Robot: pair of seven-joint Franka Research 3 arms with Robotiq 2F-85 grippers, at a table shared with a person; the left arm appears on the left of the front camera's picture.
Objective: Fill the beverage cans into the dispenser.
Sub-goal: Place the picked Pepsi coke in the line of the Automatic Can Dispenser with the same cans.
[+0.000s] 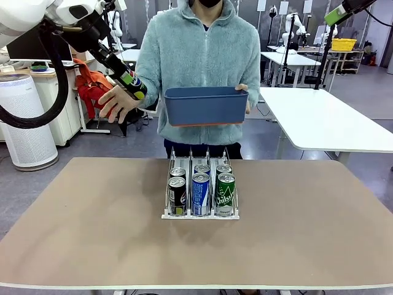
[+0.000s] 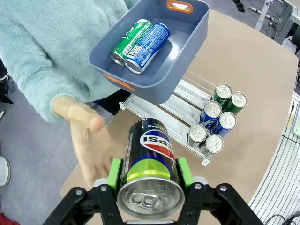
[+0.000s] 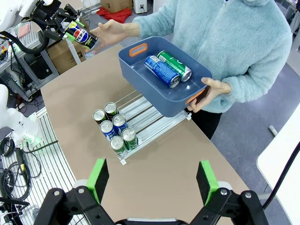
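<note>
The left gripper (image 2: 149, 174) is up in the air beyond the table's far left corner, its jaws clenched on a black can (image 2: 150, 157) that lies tilted between the green pads, silver top toward the wrist camera. The person's open hand (image 2: 89, 140) is just beside that can, palm toward it; it may be brushing the can, but the angle leaves this unsure. The person's other hand (image 3: 213, 89) holds a dark blue bin (image 1: 206, 107) above the far edge of the table, with a green can (image 2: 131, 41) and a blue can (image 2: 149, 43) lying side by side inside it.

The dispenser (image 1: 201, 216) sits on the table near the middle, toward the far edge. Six cans stand upright in it, two per lane at its near end: black in the left lane (image 1: 177, 195), blue in the middle (image 1: 201, 193), green on the right (image 1: 225, 193).

The right gripper (image 3: 152, 176) hangs high over the table with its jaws released and spread wide, holding nothing.
</note>
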